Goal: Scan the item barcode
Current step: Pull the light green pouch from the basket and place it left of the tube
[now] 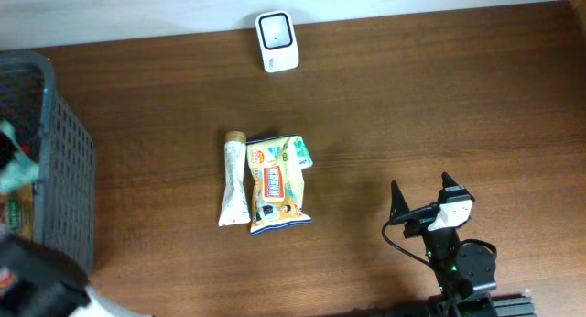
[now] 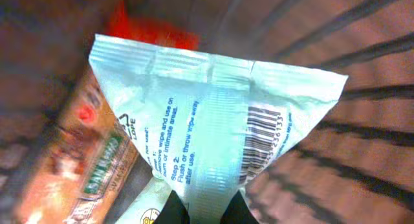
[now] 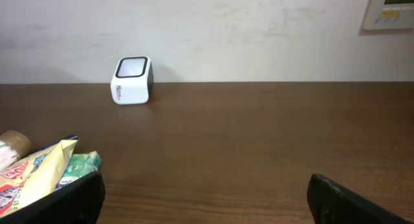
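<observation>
1. The left gripper [image 2: 206,210] is pinched shut across the middle of the wipe packet [image 2: 213,120], inside the basket [image 2: 362,75].
2. The packet is flat, pale green glossy film with crimped edges. Its barcode [image 2: 262,136] faces the wrist camera.
3. The right gripper [image 1: 422,184] has its jaws spread, well right of the basket.

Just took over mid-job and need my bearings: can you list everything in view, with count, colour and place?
white box-shaped barcode scanner: one, white, table's far edge, centre.
pale green wipe sachet: one, pale green, barcode showing, inside the basket.
grey plastic mesh basket: one, grey, table's left end.
orange-brown packet with green label: one, in the basket.
yellow snack bag: one, yellow, table centre.
white tube-shaped pack: one, white, brown end, along the bag's left side.
green packet: one, green, at the bag's far right corner.
left gripper: one, black, shut on the sachet.
right gripper: one, black, open, empty, near right.
</observation>
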